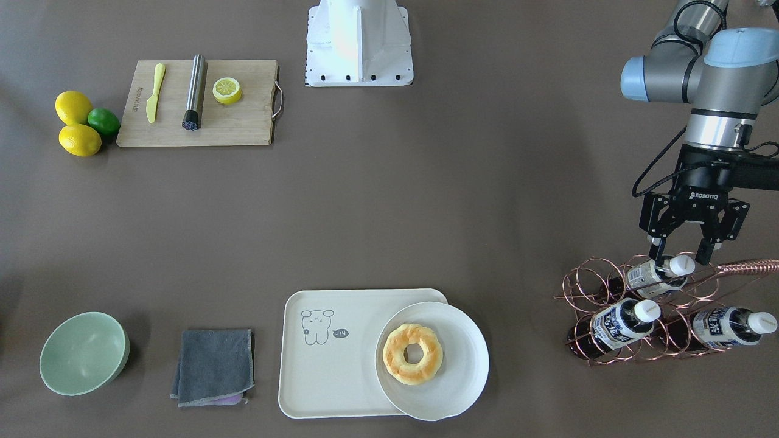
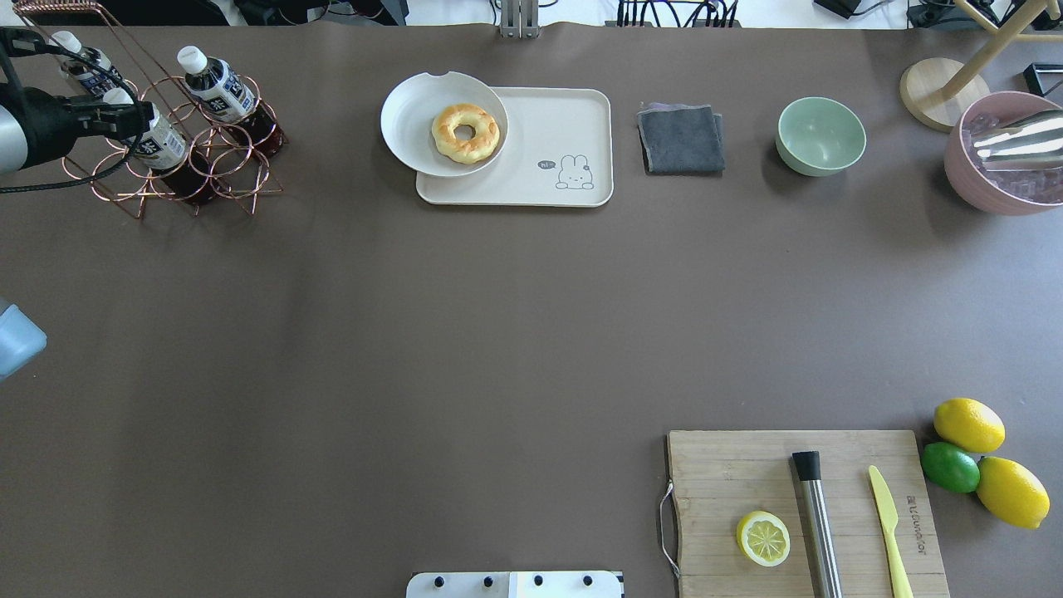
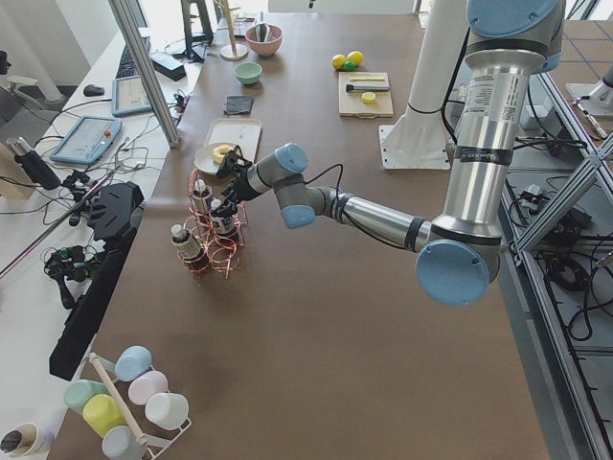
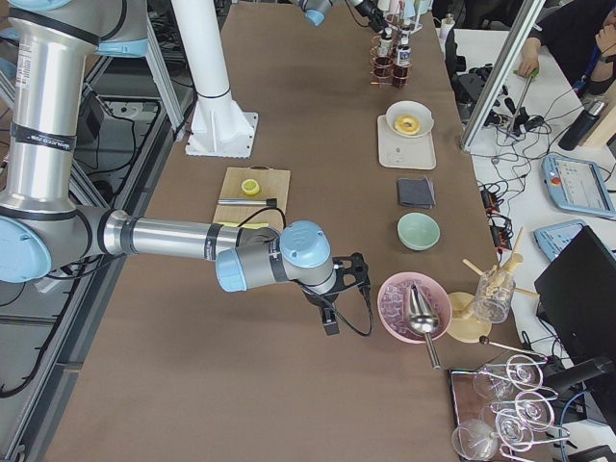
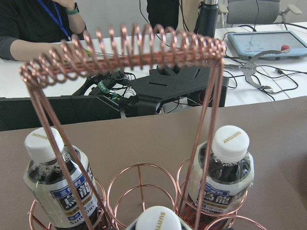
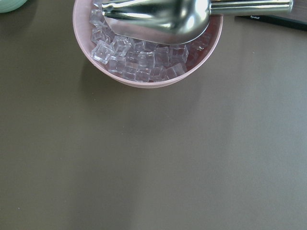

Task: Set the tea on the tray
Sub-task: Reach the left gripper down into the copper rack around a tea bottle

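Note:
Three tea bottles lie in a copper wire rack (image 1: 581,286): a top one (image 1: 651,275) and two lower ones (image 1: 618,323) (image 1: 724,325). They also show in the overhead view (image 2: 220,87) and the left wrist view (image 5: 225,167). My left gripper (image 1: 680,254) is open, its fingers on either side of the top bottle's white cap and apart from it. The cream tray (image 1: 328,365) with the drawn bear lies at mid table, also in the overhead view (image 2: 565,124). My right gripper (image 4: 337,298) hovers near the pink ice bowl; it is open.
A round white plate (image 1: 468,359) with a doughnut (image 1: 412,353) overlaps the tray's side nearest the rack. A grey cloth (image 1: 213,365) and a green bowl (image 1: 84,353) lie beyond the tray. A wooden board (image 1: 243,121), lemons (image 1: 73,106) and a pink ice bowl (image 6: 144,76) are farther off.

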{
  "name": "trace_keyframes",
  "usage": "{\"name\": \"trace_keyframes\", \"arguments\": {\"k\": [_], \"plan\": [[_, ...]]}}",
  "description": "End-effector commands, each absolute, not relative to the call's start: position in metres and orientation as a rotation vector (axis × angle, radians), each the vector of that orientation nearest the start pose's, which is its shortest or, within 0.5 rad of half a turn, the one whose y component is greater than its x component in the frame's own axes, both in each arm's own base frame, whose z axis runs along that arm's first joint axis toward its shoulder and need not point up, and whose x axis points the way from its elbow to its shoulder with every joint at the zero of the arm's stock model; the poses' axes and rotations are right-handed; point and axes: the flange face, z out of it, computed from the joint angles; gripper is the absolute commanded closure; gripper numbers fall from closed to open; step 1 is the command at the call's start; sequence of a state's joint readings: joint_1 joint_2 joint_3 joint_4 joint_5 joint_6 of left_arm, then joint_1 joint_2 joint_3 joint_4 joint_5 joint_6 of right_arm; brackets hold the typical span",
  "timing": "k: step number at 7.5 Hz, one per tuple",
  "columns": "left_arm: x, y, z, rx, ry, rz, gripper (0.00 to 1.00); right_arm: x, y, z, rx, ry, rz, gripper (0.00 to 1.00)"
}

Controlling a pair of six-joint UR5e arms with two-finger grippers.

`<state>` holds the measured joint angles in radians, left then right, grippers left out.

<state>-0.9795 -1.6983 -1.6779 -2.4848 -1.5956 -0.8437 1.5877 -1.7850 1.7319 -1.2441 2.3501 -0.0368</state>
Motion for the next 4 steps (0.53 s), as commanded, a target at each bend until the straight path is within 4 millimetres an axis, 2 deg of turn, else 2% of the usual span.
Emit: {"name": "trace_keyframes", "arguments": {"k": [1,4], "plan": [[0.2087,-0.5462,0.4491,0.852,0.772,-0.211,0.24,0.0703,-0.4151,0.6401,0.28,-0.767,-0.125,0.0],[0.2069,-0.5468,0.4491,0.857,0.774,-0.213,0.31,0.0703,-0.4151,0.6394,0.281,-0.767,-0.126,0.0]]}}
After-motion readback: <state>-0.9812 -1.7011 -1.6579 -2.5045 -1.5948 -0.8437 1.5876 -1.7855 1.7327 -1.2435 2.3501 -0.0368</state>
